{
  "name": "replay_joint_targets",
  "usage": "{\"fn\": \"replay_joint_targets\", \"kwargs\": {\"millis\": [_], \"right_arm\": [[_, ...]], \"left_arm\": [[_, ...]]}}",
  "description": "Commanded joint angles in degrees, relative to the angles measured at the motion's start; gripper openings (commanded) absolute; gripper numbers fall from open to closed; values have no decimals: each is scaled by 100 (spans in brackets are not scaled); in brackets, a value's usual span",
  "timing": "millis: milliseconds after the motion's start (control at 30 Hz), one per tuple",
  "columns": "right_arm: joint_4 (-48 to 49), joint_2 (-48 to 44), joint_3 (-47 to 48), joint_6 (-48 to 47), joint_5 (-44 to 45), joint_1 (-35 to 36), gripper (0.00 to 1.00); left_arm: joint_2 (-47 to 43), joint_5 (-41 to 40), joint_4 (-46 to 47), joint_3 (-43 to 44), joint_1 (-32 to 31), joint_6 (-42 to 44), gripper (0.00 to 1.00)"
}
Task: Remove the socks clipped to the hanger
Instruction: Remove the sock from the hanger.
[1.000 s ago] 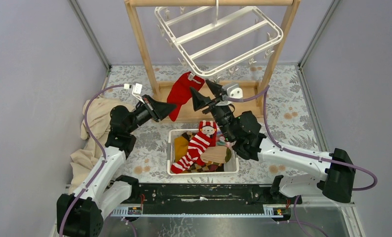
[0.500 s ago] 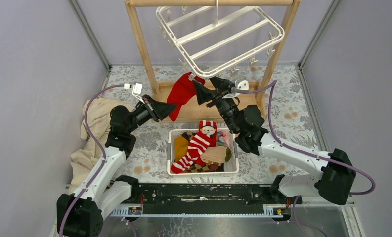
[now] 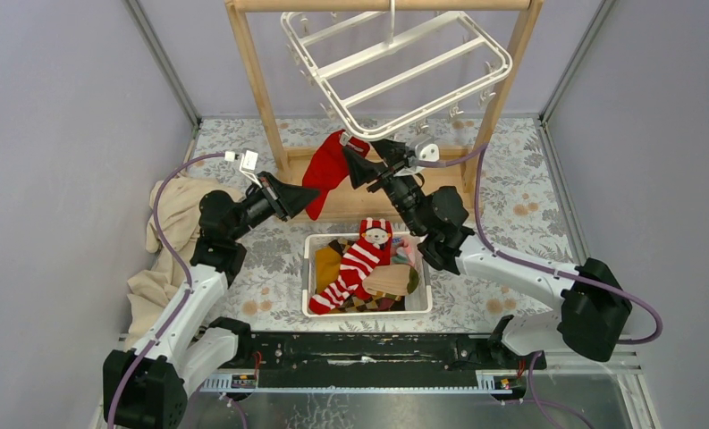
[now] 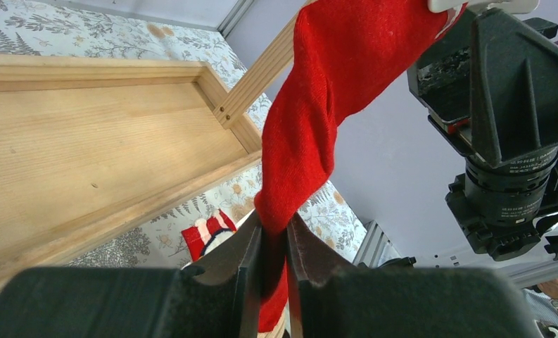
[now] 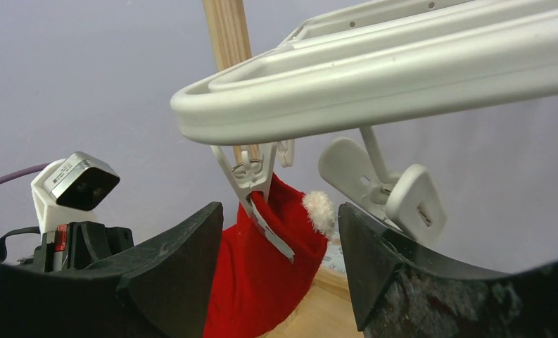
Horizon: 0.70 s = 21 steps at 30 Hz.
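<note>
One plain red sock (image 3: pixel 326 170) hangs by its cuff from a clip (image 5: pixel 251 176) at the near left corner of the white hanger (image 3: pixel 395 67). My left gripper (image 3: pixel 308 195) is shut on the sock's lower part; in the left wrist view the red cloth (image 4: pixel 332 91) runs twisted and taut down between the jaws of the left gripper (image 4: pixel 274 225). My right gripper (image 3: pixel 371 157) is open just below the hanger's corner. In the right wrist view the open right gripper (image 5: pixel 279 211) has the clip and the sock's cuff (image 5: pixel 283 232) between its fingers without touching them, under the hanger's rim (image 5: pixel 374 91).
A white basket (image 3: pixel 368 313) holding several socks, a red-white striped one (image 3: pixel 355 264) on top, sits near the arms. The hanger hangs from a wooden rack (image 3: pixel 252 80) with a flat base (image 3: pixel 368 204). Beige cloth (image 3: pixel 167 241) lies at the left.
My right gripper has moved slightly down and toward the back, closing in on the clip that holds the red sock. The left arm keeps its grip and has not moved.
</note>
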Motion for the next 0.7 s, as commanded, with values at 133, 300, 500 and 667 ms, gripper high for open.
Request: {"fn": "replay_joint_targets", "kwargs": {"millis": [133, 300, 500, 667], "right_arm": [[622, 167, 278, 29, -270, -121, 69], [737, 260, 354, 186, -367, -154, 69], [824, 359, 511, 190, -399, -165, 69], [908, 447, 611, 205, -415, -174, 69]], "left_arm": [[77, 120, 263, 48, 55, 52, 22], [118, 129, 273, 36, 56, 61, 22], [165, 129, 283, 44, 56, 74, 22], [208, 129, 278, 45, 51, 95, 22]]}}
